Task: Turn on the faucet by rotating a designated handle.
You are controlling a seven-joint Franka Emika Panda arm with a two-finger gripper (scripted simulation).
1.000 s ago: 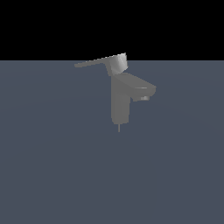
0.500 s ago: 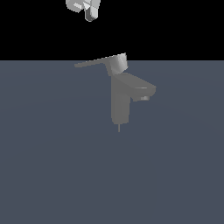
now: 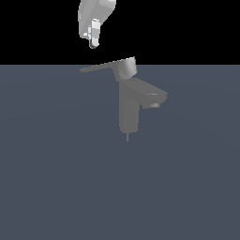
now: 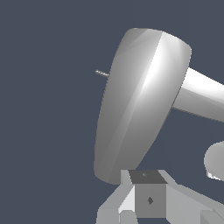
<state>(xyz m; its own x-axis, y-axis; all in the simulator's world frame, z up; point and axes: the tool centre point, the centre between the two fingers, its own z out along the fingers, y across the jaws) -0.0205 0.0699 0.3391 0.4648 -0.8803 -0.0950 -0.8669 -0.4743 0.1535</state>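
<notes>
Handle (image 3: 101, 67), long thin flat grey lever on a blocky hub, lying almost level with its long axis across the picture, tip pointing to the exterior view's left. Mounted atop one matte grey faucet (image 3: 129, 110) with upright squarish column, short thick spout aimed to the exterior view's right. Standing alone on plain blue-grey counter (image 3: 56, 178). One white gripper (image 3: 94, 43) hanging above the lever's thin end, apart from it, holding nothing; jaws seemingly close together, opening impossible to tell.

We see our white pincer (image 3: 94, 41) hanging downward from the wrist above it, fingers (image 3: 95, 33) close together; whether they are fully closed, we cannot tell.
</notes>
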